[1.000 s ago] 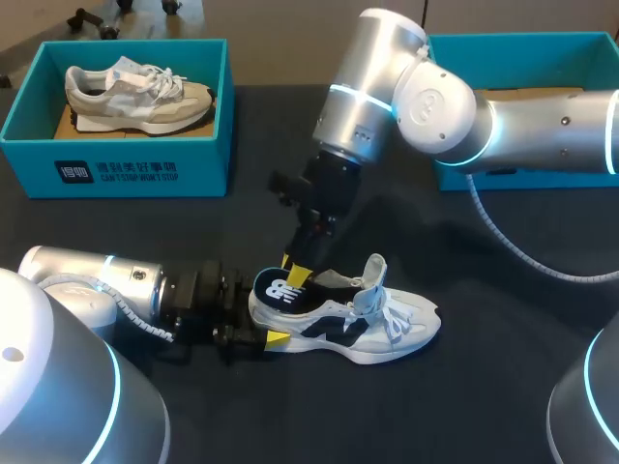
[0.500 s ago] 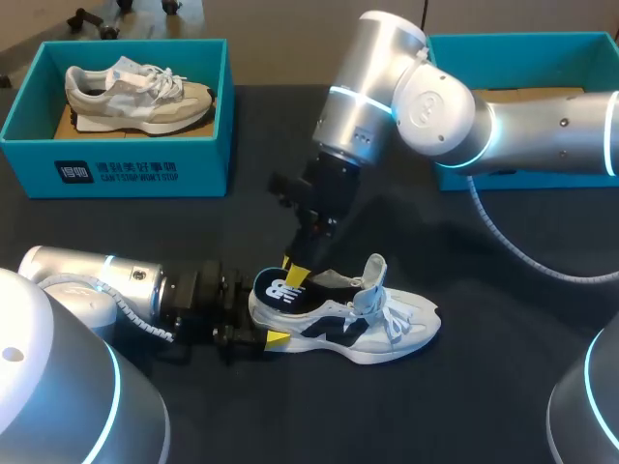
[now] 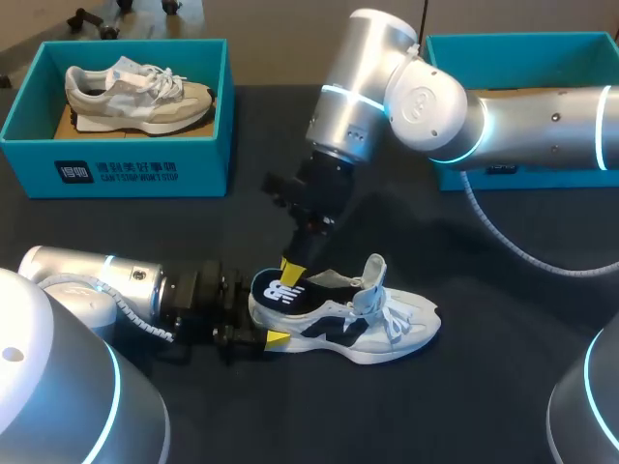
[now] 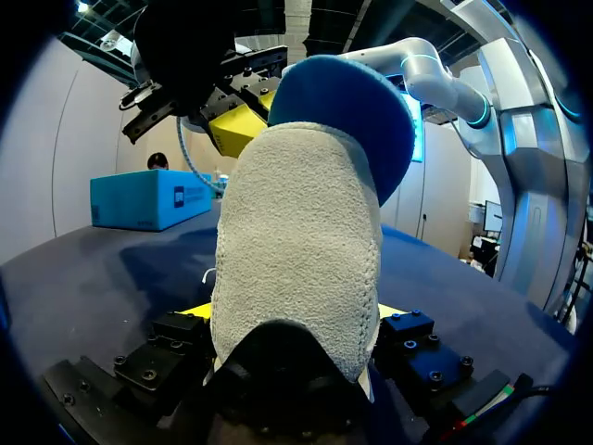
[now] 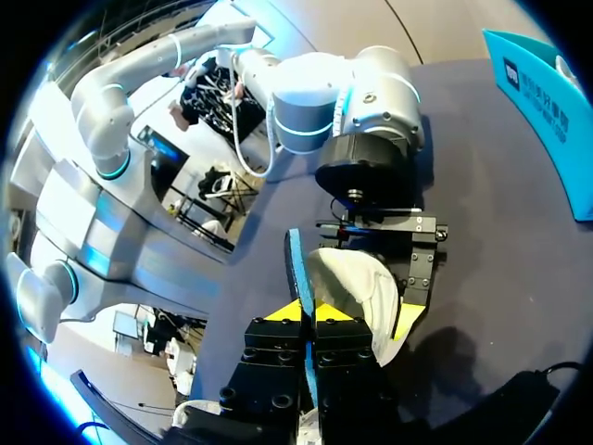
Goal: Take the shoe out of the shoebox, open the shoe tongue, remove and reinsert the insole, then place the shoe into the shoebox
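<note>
At the middle of the dark bench [image 3: 503, 396], between the two arms, lies the task's shoe [image 3: 368, 324], outside both boxes. The teal shoebox [image 3: 116, 164] at the far left corner holds a second shoe [image 3: 135, 92]. The other shoebox [image 3: 522, 48] at the far right shows no shoe in the part visible, so it is probably the return point.

The shoe rests on its sole. Its long axis runs across the bench, heel toward the left arm and toe toward the right side. The tongue [image 3: 372, 275] stands raised over the laces.

The left arm's fingers [image 3: 277, 338] lie low along the bench and are clamped on the heel from both sides. The left wrist view confirms this, with one yellow tip on each flank of the heel counter.

The insole [image 3: 282, 290] stands partly out of the shoe opening. Its heel end is lifted and tilted back over the heel, while its front part is hidden inside the shoe. The right arm's fingers [image 3: 292, 269] come down steeply from above and are closed together on the raised edge of the insole. In the right wrist view the insole appears as a thin blue edge held between the two tips.

The controlling relation is that the insole runs from the right arm's fingers downward and toe-ward into the shoe. Extraction therefore probably calls for a pull upward and heel-ward, along the insole's own length. The left arm's hold on the heel would resist that pull. A straight vertical lift risks folding the insole against the collar.
</note>
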### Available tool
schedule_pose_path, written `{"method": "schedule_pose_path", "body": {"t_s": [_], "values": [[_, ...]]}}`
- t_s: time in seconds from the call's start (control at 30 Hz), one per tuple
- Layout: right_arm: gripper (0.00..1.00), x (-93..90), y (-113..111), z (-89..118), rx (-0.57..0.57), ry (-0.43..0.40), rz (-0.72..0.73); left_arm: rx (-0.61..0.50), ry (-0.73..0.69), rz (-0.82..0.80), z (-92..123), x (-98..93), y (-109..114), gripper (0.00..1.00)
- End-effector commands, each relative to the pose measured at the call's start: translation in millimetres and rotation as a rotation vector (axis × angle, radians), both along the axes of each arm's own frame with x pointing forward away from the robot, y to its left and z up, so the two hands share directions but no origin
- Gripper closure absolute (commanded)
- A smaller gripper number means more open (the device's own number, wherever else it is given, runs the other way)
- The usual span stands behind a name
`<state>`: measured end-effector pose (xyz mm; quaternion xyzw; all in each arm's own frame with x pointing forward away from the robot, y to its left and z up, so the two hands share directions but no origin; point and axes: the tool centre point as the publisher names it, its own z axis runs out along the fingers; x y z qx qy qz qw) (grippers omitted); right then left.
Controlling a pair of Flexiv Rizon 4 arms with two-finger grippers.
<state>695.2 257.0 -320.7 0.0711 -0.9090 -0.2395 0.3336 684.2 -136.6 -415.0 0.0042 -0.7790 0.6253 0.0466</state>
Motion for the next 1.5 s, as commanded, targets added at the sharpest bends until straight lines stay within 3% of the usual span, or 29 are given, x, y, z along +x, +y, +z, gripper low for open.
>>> {"method": "schedule_pose_path", "body": {"t_s": [0.03,0.47,0.93,1.27,1.5], "values": [[1.00,3.0,9.4,3.9,-0.007,-0.005,0.025,0.002,0.000,0.004,0.4,-0.3,-0.6,1.00],[1.00,3.5,25.3,6.4,-0.003,0.024,0.135,0.002,0.000,0.004,0.4,-0.3,-0.6,1.00],[1.00,4.1,26.3,3.0,0.008,0.047,0.178,0.002,0.000,0.004,0.4,-0.3,-0.6,1.00],[0.74,3.1,24.5,8.8,0.009,0.042,0.182,0.002,0.000,0.004,0.4,-0.3,-0.6,1.00],[0.71,2.2,18.7,12.4,0.017,0.033,0.175,0.002,0.000,0.004,0.4,-0.3,-0.6,1.00]]}}
